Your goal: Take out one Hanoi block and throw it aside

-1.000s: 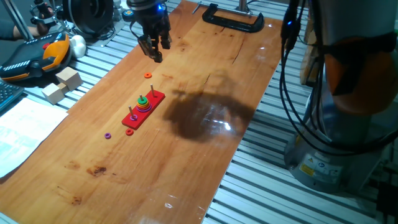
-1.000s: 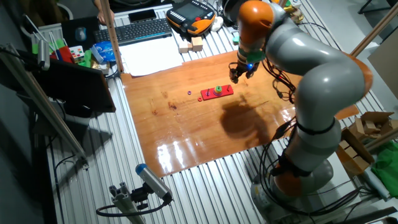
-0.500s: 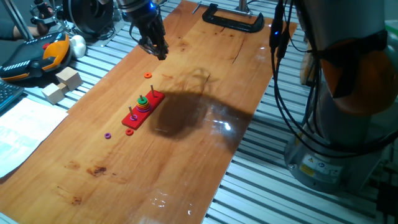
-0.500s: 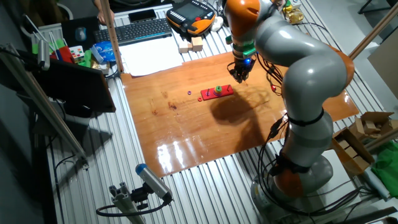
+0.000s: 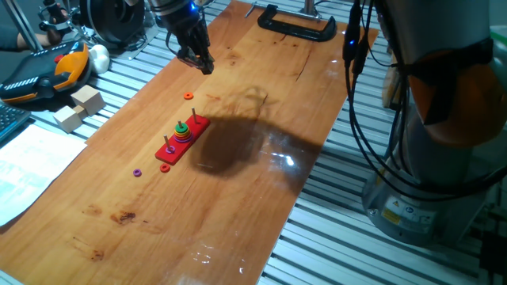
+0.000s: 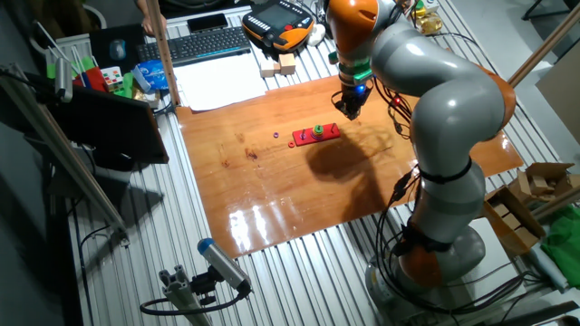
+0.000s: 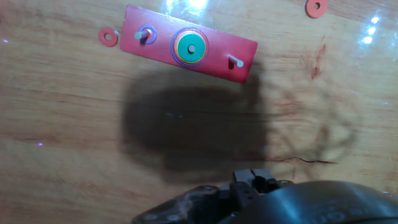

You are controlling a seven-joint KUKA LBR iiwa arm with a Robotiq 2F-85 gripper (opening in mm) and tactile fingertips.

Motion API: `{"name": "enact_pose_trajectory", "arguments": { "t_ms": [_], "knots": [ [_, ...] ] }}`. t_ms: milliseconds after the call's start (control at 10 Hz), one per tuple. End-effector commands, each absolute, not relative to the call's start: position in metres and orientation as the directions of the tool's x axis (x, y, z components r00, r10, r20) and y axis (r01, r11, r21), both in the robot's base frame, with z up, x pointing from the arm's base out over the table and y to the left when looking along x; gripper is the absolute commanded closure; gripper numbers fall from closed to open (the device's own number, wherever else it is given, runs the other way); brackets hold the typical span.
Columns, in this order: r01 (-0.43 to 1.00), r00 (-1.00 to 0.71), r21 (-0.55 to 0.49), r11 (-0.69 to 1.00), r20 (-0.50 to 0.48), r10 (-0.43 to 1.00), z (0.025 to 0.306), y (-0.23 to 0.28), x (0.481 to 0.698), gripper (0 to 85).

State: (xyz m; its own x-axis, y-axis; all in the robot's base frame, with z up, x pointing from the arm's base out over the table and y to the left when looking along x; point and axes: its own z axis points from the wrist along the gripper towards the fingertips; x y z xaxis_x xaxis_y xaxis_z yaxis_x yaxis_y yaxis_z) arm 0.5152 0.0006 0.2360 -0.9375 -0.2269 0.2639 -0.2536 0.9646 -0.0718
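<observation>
The Hanoi block [image 7: 183, 49] is a green ring on top of the coloured stack on the middle peg of the red peg base [image 7: 219, 51]. The block [image 5: 181, 127] and base [image 5: 173, 152] lie left of the table's centre in one fixed view. They also show in the other fixed view as block [image 6: 318, 129] and base [image 6: 303, 139]. My gripper [image 5: 198, 62] hangs above the wood beyond the base, well apart from the block, holding nothing. It hovers right of the base as gripper [image 6: 350, 111]. In the hand view only its dark body shows at the bottom edge.
Loose small rings lie around the base: an orange ring [image 5: 188, 96] beyond it, a red ring [image 5: 165, 168] and a purple ring [image 5: 138, 171] in front of it. A black clamp [image 5: 297, 27] grips the far table edge. Wooden blocks [image 5: 79, 108] sit off the left side.
Compared with one second ago, the gripper has turned a little in place, and the arm's shadow slid toward the base. The gripper has finished closing in the last half second.
</observation>
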Motion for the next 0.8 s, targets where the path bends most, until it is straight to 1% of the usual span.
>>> {"name": "enact_pose_trajectory", "arguments": {
  "t_ms": [0,200,700],
  "knots": [
    [-0.256,-0.936,-0.069,0.964,0.265,-0.23,0.2359,0.0006,0.5152,84.0],
    [-0.259,-0.94,-0.068,0.964,0.246,-0.235,0.2361,0.0,0.5137,84.0],
    [-0.262,-0.94,-0.071,0.962,0.243,-0.238,0.2361,0.0003,0.5133,84.0]
  ]
}}
